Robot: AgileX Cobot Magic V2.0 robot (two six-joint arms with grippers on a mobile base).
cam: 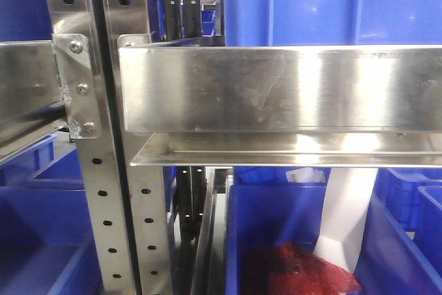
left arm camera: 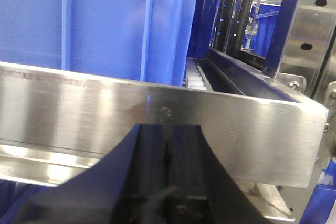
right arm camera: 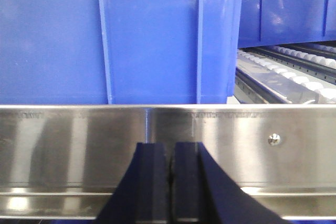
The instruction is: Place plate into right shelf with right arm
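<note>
My right gripper (right arm camera: 169, 182) is nearly closed on nothing, its matte black rubbery pads slightly apart; my left gripper (left arm camera: 167, 166) is fully closed. Just beyond them runs the right shelf (right arm camera: 79, 145), brushed steel with a tall lip, carrying a smooth ribbed blue bin (right arm camera: 147, 35). I cannot see the plate.

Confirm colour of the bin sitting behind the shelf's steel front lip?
Blue bin, behind the shiny front lip; clearest in the right wrist view.
</note>
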